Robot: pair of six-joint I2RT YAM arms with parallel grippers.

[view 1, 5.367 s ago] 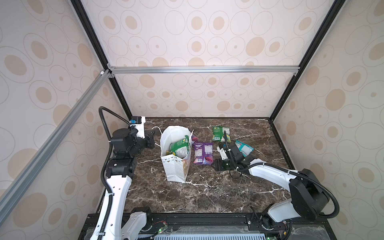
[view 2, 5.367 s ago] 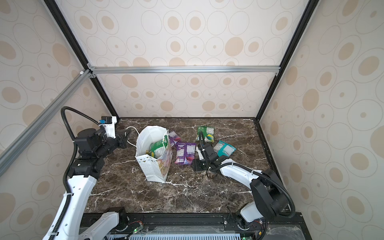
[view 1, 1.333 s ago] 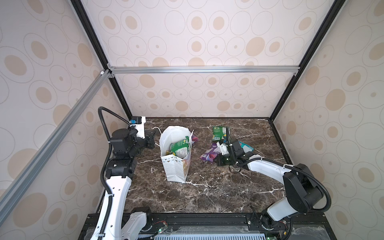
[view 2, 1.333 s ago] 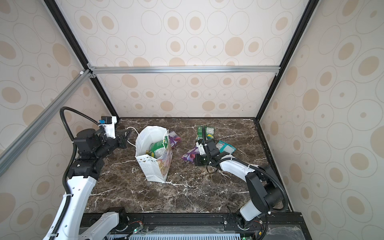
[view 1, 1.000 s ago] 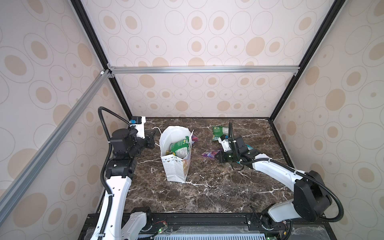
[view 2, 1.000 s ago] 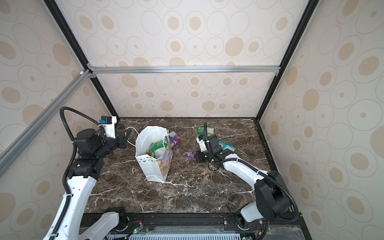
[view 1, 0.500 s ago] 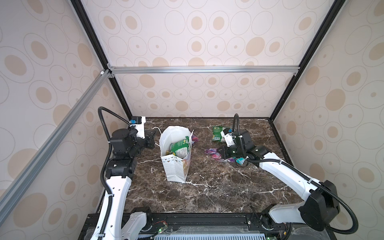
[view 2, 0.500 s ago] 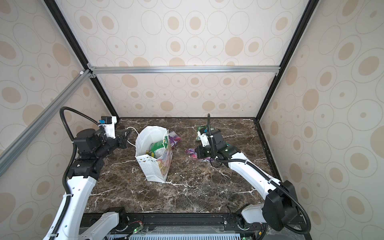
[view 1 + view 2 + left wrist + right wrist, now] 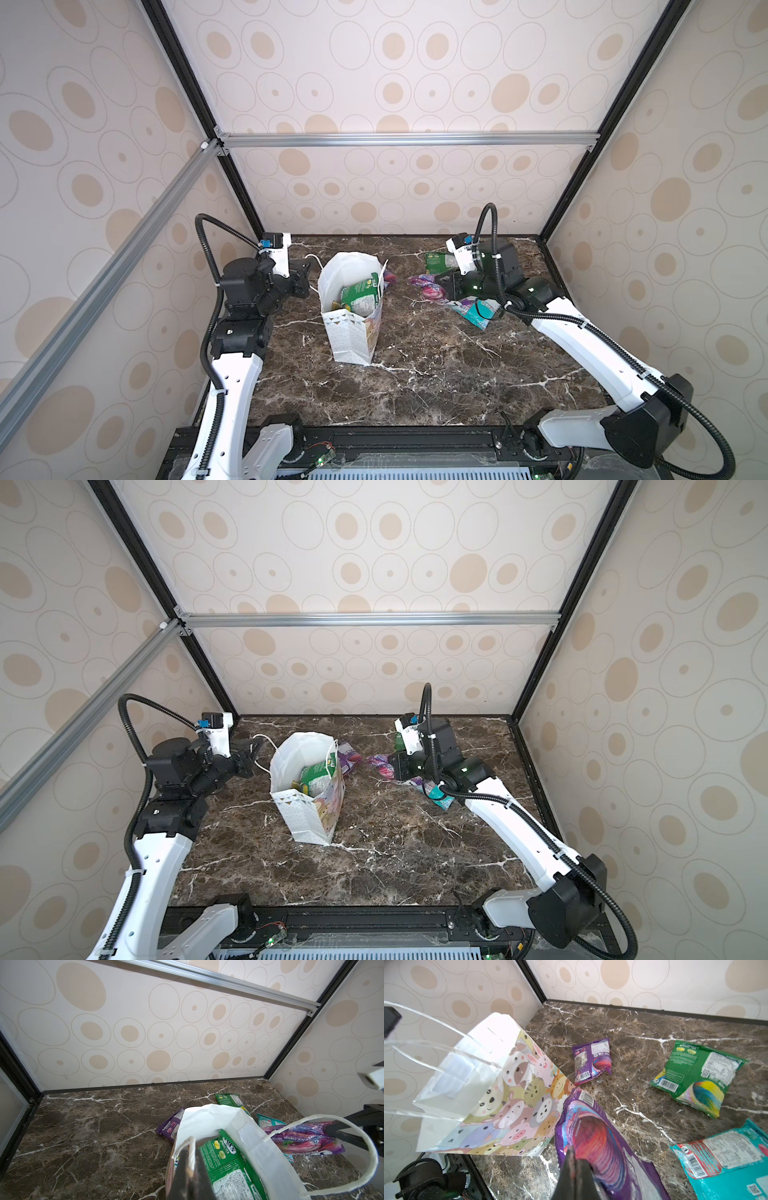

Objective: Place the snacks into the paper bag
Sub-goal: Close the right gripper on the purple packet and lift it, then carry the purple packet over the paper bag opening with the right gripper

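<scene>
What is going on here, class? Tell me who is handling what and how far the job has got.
The left claw is shut on a cord handle of the paper bag, which stands open on the marble table. The right claw grips a purple packet lifted off the table beside the bag, not yet over its mouth. One green packet already sits inside the bag. A second purple packet, a second green packet and a teal packet lie on the table.
</scene>
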